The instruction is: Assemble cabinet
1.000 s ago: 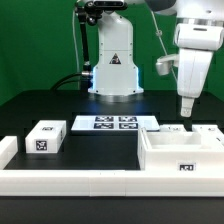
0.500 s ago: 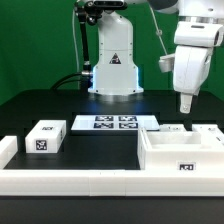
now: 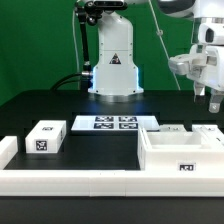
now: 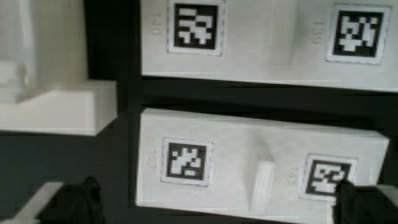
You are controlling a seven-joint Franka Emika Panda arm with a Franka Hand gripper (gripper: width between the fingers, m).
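Exterior view: the cabinet (image 3: 180,160), a large open-topped white plastic box, is seen resting on the black table (image 3: 40,112) at the exterior view's right, just behind a white front rail (image 3: 70,180), while the gripper (image 3: 214,100) is held well above and behind it. The box is judged rigid, light and smooth-sided, so its thin upright walls are considered the likeliest place for a pinch. A small tagged block (image 3: 45,138) is set well apart at the exterior view's left, with the marker board (image 3: 115,123) lying further back between them. Only square black-and-white tags and a triangular warning sign (image 3: 113,60) on the arm's base are shown; no words can be read

Wrist view: the fingers (image 4: 68,200) are seen spread wide with nothing held between them, above white tagged panels (image 4: 249,40) whose place in the furniture cannot be told
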